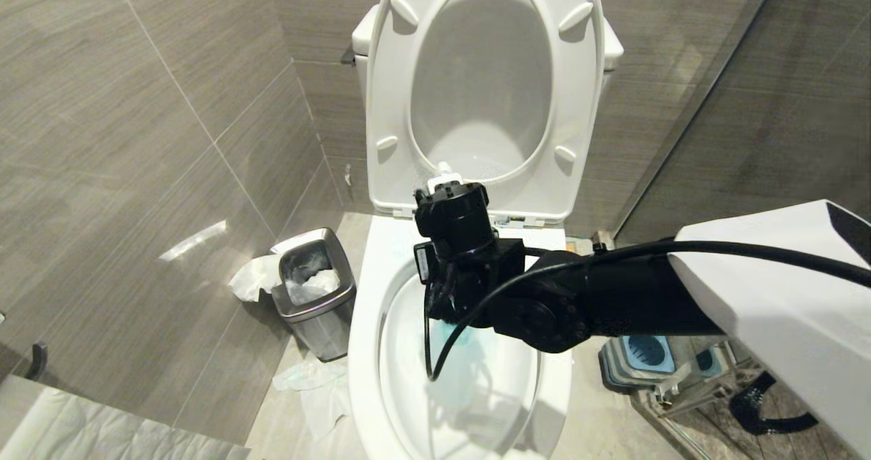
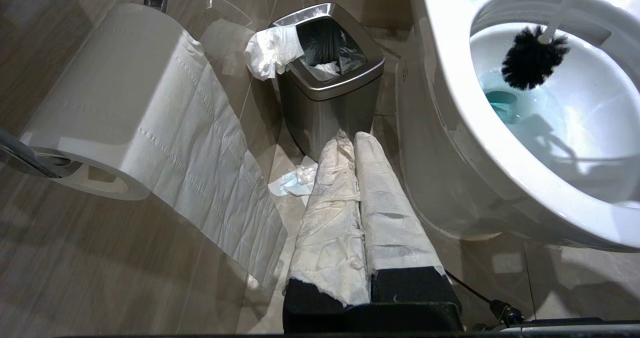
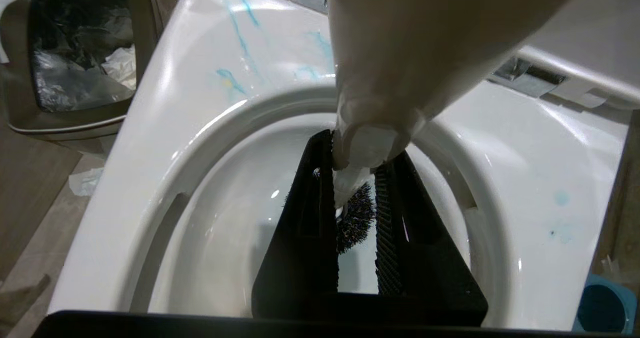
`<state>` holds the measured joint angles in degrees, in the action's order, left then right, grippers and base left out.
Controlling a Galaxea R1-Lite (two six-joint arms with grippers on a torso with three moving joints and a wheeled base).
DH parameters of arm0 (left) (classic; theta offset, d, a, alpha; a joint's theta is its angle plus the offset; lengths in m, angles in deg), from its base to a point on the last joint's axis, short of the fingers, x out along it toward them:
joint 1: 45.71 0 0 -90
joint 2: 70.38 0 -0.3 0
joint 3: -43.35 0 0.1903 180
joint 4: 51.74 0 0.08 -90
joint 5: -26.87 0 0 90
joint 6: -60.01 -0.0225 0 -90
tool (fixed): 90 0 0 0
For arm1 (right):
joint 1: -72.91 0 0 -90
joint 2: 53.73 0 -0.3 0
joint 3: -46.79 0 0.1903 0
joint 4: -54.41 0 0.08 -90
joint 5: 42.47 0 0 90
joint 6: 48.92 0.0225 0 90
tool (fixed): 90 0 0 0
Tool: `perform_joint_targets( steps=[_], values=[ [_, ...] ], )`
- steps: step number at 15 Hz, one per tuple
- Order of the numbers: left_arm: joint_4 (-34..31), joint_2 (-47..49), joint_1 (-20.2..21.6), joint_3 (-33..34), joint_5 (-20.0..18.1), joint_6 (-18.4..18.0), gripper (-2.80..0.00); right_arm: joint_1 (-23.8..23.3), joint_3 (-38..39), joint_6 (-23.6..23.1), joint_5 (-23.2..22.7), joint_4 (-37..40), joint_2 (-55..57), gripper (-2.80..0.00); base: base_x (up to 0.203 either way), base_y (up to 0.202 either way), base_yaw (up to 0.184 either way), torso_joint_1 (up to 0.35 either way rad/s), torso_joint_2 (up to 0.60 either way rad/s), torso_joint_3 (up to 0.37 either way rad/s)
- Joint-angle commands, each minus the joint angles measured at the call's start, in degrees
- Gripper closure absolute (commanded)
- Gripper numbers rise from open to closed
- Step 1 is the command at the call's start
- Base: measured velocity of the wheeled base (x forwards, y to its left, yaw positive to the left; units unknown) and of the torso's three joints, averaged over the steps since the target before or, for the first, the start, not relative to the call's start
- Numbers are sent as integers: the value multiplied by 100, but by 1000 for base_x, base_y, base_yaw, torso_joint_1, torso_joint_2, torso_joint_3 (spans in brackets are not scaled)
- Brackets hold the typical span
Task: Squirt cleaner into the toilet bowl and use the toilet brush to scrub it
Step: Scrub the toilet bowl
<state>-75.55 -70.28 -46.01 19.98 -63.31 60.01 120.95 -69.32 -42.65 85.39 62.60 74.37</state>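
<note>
- Now the step in hand looks to be the scrubbing: the right gripper (image 3: pixel 356 198) has its jaws clamped on the white handle of the toilet brush (image 2: pixel 534 58), and the black bristle head hangs inside the toilet bowl (image 2: pixel 450 128), just above the blue-tinted water.
- Blue cleaner already streaks the rim and colours the water, so the squirting seems done; the cleaner bottle itself is not in view.
- To scrub well, the head should be pressed onto the ceramic wall rather than held in the air, then swept around under the rim.
- Keep the handle steep; a flat angle would knock it against the rim or the raised seat (image 1: pixel 381 92).
- Move slowly near the water, since fast strokes would likely splash.
- The grip is partway up the handle, so hard sideways pressure may twist it in the jaws.
- The left gripper (image 2: pixel 356 143), paper-wrapped, jaws together, is held still near the toilet paper roll.
</note>
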Motion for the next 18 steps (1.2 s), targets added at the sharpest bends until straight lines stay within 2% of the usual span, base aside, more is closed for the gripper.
perform_joint_targets(
  steps=[1,5,8,11,16,18],
  values=[
    [0,8,3,9,1,0,0,2,7,144,36,-22,309,0,0,0,0,0,0,0],
    [0,8,3,9,1,0,0,3,-24,473,57,-60,726,0,0,0,0,0,0,0],
    [0,8,3,9,1,0,0,-5,-15,525,63,-62,758,0,0,0,0,0,0,0],
    [0,8,3,9,1,0,0,35,12,491,64,27,243,0,0,0,0,0,0,0],
    [0,8,3,9,1,0,0,202,285,495,71,608,-1024,0,0,0,0,0,0,0],
    [0,8,3,9,1,0,0,197,301,519,52,894,-1190,0,0,0,0,0,0,0]
  ],
)
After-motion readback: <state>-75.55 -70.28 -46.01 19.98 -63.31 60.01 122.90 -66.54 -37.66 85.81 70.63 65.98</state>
